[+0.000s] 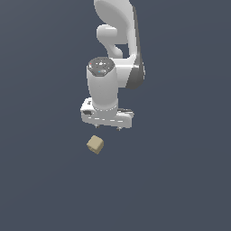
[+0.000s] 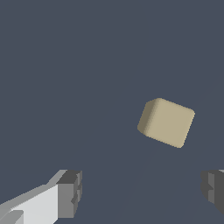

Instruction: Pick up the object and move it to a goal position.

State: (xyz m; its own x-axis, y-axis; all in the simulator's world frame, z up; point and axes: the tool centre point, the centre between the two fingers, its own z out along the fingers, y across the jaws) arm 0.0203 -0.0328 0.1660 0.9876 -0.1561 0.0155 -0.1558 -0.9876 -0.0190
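Exterior view: white two-fingered gripper [image 1: 108,128], jaws spread wide and holding nothing, at frame centre; small tan cube [image 1: 95,144] just below and slightly left of it, apart from both fingers [image 2: 70,192]

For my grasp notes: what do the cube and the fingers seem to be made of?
Cube: matte tan, flat shading, rounded edges; maybe wood or plastic, the render leaves it open. Fingers: dark grey ribbed pads, rubber-like, on white glossy plastic-looking bodies.

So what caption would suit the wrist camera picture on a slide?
Wrist view: open gripper above a small tan cube, not yet grasped.
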